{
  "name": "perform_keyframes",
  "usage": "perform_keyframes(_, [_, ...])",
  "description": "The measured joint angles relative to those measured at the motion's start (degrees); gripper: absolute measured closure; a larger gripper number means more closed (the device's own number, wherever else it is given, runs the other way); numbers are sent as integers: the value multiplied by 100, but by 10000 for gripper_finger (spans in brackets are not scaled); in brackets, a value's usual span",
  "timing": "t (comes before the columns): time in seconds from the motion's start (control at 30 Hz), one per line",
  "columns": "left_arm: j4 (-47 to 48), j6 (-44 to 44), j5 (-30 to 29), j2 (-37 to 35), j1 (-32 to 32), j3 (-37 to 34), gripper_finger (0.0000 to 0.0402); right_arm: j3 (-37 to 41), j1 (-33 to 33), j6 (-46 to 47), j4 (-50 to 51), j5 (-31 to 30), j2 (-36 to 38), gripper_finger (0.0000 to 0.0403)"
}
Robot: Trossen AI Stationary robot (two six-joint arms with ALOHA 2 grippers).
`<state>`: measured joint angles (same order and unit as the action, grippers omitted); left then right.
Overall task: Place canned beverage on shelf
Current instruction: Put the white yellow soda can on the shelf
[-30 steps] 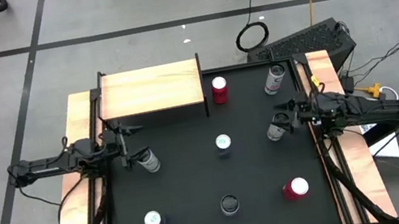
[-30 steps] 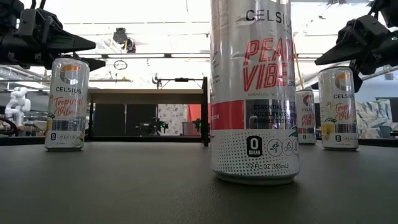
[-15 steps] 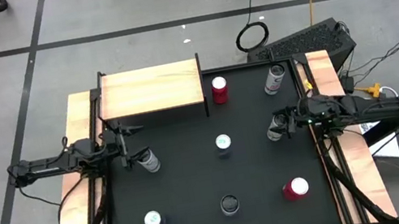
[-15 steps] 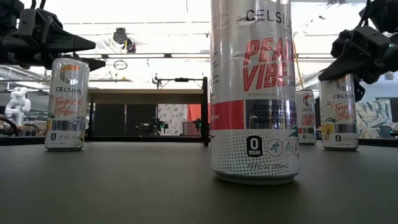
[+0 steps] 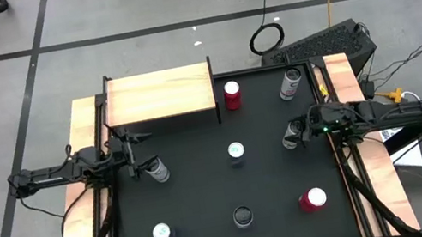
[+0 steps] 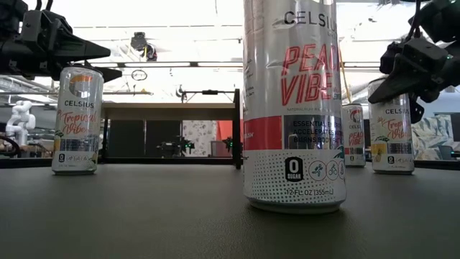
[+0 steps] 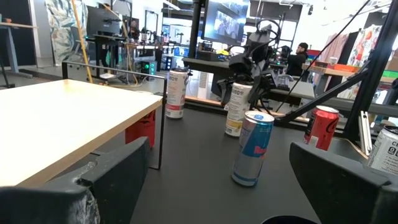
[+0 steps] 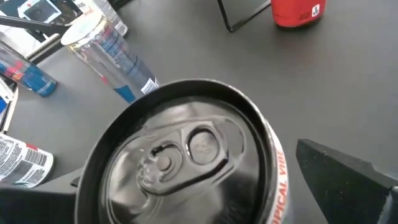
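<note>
Right gripper [image 5: 300,130] down over a pale Celsius can [image 5: 292,136] near the table's right rail, jaws spread wide on either side of its top — not yet pinching. Can upright on the black mat [image 5: 274,177], seen from just above in the right wrist view [image 8: 186,168], with one dark finger [image 8: 348,174] off to the side, clear of the can wall. In the low view, the same can [image 6: 392,133] partly behind the gripper [image 6: 410,68].

Left gripper [image 5: 134,154] at the left side, above the mat, jaws likewise spread, holding nothing; another pale can [image 5: 157,171] just beside it, upright.

Shelf [image 5: 159,94] at the far left corner, top bare. Red can [image 5: 231,95] standing on the mat just off its right end. Other cans scattered upright over the mat — one silver-blue [image 5: 236,152] at the middle, one red [image 5: 312,199] near the right front.
</note>
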<state>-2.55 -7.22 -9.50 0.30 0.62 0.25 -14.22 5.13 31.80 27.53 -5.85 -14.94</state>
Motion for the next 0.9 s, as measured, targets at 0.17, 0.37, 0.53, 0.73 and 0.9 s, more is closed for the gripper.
perform_keyframes(0.17, [2,0,0,0,-1,0,13,0,0,54,120,-31,-115,9])
perform_keyframes(0.37, [2,2,0,0,-2,0,13,0,0,64,107,-191,-170,9])
perform_keyframes(0.53, [2,3,0,0,-1,1,13,0,0,347,107,-156,-170,9])
perform_keyframes(0.73, [2,2,2,0,0,1,13,0,0,192,103,-157,-170,9])
perform_keyframes(0.9, [2,2,1,0,-2,1,13,0,0,201,103,-154,-170,9])
